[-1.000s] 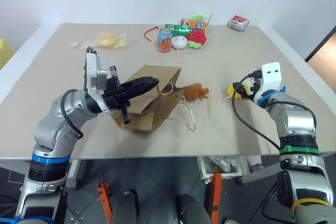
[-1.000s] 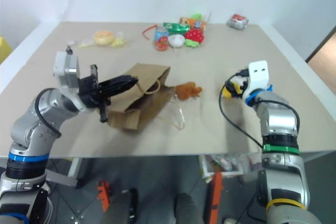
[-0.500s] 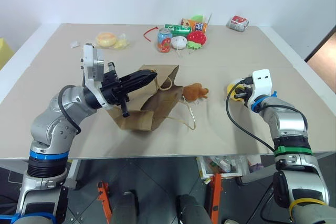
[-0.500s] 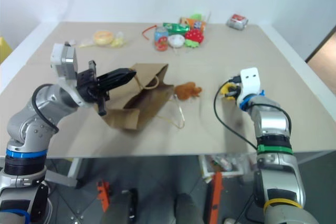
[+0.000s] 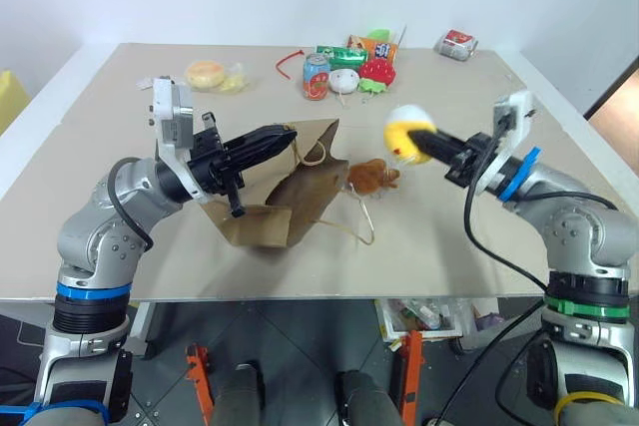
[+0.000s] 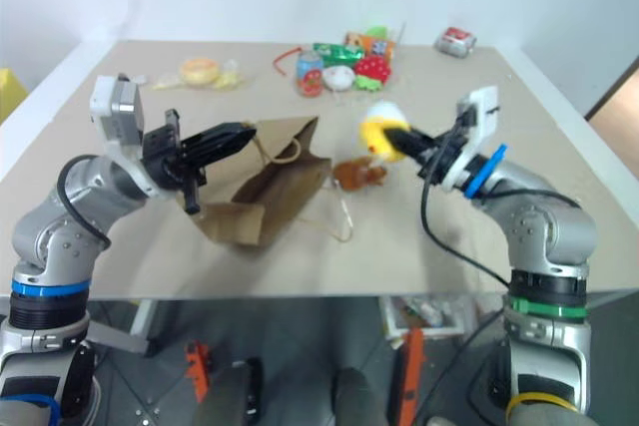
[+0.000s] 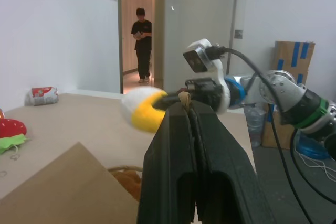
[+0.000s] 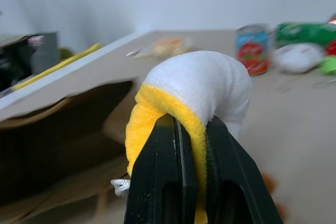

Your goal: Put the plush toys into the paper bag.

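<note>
The brown paper bag (image 5: 285, 197) lies on its side on the bench (image 5: 120, 236), its mouth tipped up and facing the right side of the bench, one twisted-cord handle trailing loose in front of the mouth. The left hand (image 5: 285, 137) has its two black fingers pressed together on the upper edge of the bag's mouth, holding that edge off the bench so the bag gapes open. In the left wrist view a bit of tan cord sits pinched at the very tips of those fingers.

The right hand (image 5: 431, 148) is clamped on the round yellow plush toy (image 5: 406, 135), white end up, and holds it in the air to the right of the bag's mouth, above the bench and apart from the bag. The right wrist view shows the fingers squeezed into the yellow part, with a white cord end hanging below.

The brown plush toy (image 5: 373, 176) lies on the bench just beside the bag's mouth, below and slightly left of the held toy.

Beyond the bag, near the far edge of the bench, sits a cluster: a red soda can (image 5: 316, 77), a white round plush (image 5: 343, 80) and a red strawberry plush (image 5: 375, 71).
</note>
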Robot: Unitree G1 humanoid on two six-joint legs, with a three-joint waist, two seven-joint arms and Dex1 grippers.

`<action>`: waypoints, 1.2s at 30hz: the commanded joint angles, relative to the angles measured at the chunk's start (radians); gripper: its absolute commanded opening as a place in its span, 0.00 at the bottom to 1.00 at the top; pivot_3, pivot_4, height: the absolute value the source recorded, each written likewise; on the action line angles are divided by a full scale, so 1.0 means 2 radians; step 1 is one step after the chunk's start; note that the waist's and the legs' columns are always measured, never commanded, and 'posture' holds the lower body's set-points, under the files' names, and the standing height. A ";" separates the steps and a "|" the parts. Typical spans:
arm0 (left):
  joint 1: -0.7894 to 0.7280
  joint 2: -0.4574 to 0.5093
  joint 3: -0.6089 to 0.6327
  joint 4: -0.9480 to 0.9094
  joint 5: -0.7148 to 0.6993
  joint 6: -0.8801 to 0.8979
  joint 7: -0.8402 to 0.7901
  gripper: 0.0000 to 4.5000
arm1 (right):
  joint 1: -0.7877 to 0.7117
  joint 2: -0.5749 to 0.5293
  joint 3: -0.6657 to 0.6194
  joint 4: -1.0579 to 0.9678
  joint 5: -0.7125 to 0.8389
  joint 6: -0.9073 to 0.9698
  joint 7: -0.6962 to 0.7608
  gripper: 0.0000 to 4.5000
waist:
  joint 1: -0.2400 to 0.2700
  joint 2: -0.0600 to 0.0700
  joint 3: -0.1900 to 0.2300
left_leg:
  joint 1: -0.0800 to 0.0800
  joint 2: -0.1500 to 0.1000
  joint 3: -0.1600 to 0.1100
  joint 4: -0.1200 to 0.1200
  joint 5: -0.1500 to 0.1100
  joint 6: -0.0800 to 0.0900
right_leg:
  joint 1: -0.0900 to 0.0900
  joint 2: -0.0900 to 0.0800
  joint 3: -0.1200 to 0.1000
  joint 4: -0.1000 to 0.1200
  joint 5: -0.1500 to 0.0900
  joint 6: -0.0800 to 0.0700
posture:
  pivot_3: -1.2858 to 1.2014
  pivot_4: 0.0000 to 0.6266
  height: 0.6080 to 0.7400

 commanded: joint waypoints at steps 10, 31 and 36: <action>-0.010 -0.007 0.006 -0.009 0.002 -0.007 -0.002 0.00 | -0.018 0.093 0.124 -0.074 -0.008 0.032 -0.044 0.03 | 0.000 0.000 0.000 | 0.001 0.000 0.000 0.000 0.000 0.000 | 0.000 0.000 0.000 0.000 0.001 -0.001 | 0.52 0.24 1.00; -0.008 -0.013 0.004 -0.006 0.006 -0.011 -0.005 0.00 | -0.054 0.111 0.097 -0.044 0.019 0.076 -0.049 0.70 | 0.000 0.000 0.000 | -0.001 0.000 0.000 0.000 0.000 0.000 | -0.001 0.000 -0.001 0.000 0.001 -0.001 | 0.52 0.24 1.00; -0.009 -0.015 0.004 -0.004 0.006 -0.012 -0.007 0.00 | -0.024 0.049 0.079 -0.089 0.044 0.079 0.004 0.70 | 0.000 0.000 0.000 | -0.001 0.000 0.000 0.000 0.000 0.000 | -0.001 0.000 -0.001 0.000 0.001 -0.001 | 0.52 0.24 1.00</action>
